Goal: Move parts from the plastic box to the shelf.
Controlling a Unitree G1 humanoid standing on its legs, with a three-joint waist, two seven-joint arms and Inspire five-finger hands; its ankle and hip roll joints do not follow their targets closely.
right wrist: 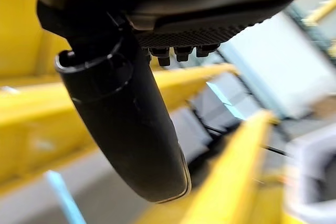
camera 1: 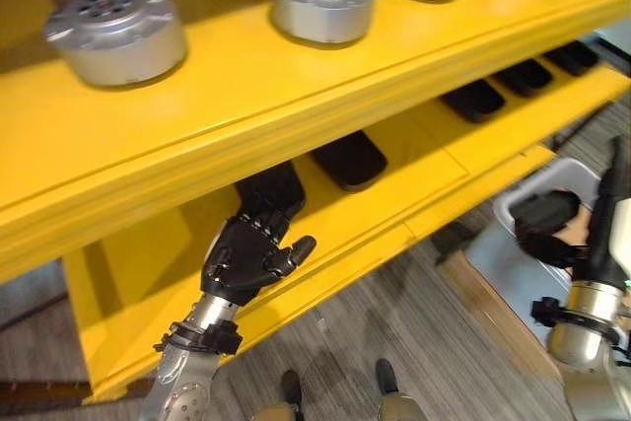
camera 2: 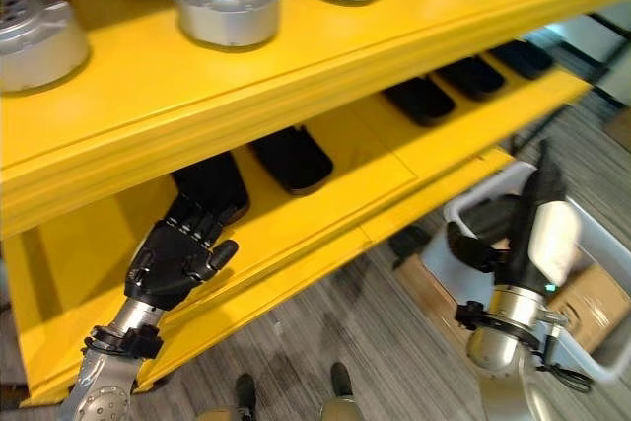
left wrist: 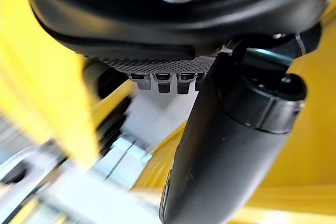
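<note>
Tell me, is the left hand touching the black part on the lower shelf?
Cannot tell. In the left eye view the left hand overlaps the black part, with fingers reaching over it; no view shows contact or a gap plainly.

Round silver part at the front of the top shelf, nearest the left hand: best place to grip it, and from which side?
Take the silver part round its smooth cylindrical lower wall, below the lobed flange, coming in level from the shelf's open front edge. It stands upright on its flat base. Neighbouring parts crowd it behind, so I'd judge the front the free side. The left hand is lower, by the second shelf.
</note>
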